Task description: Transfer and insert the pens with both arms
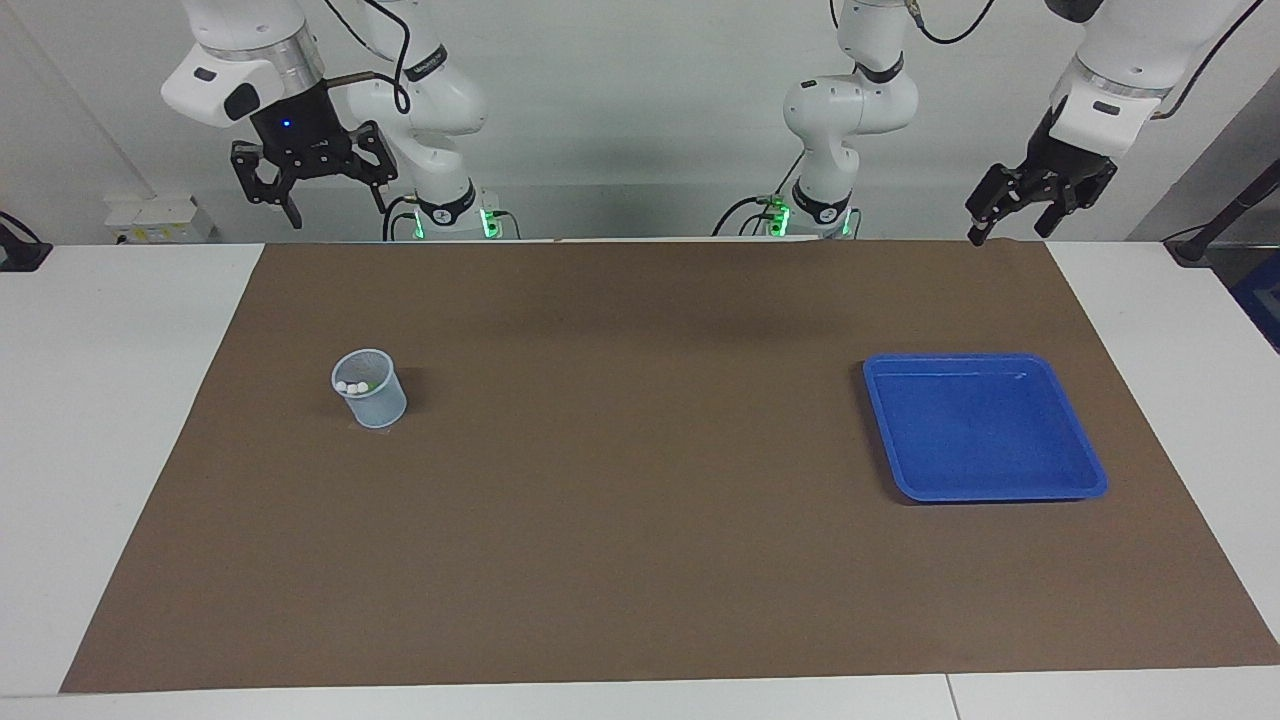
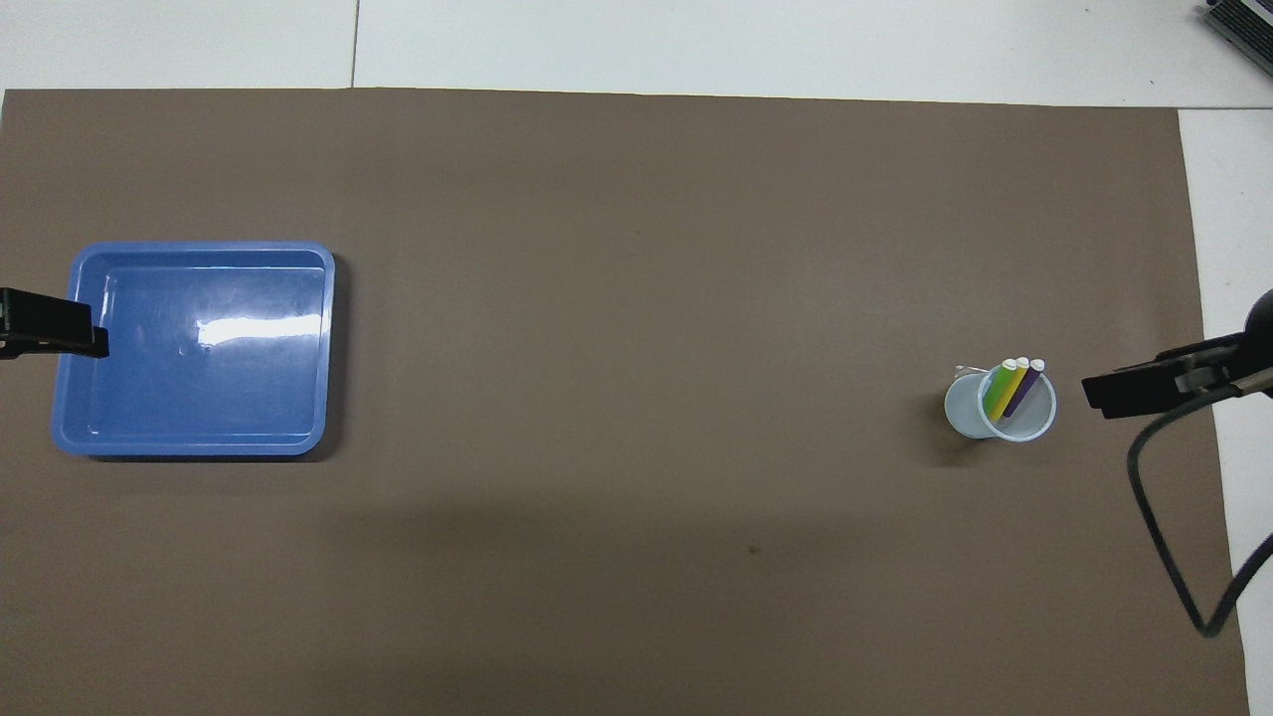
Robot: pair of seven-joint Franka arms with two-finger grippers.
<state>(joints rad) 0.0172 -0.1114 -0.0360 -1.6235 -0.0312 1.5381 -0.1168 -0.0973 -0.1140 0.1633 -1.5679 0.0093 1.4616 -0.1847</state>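
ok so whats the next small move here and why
Probably none beyond parking: all three pens stand in the cup, the blue tray holds nothing, and both the left end effector and right end effector hang open and raised.

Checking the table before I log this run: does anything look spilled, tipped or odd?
Nothing stands out. The cup stands upright with all three pens inside, the blue tray lies flat and bare, and both pincers hang open, holding nothing.
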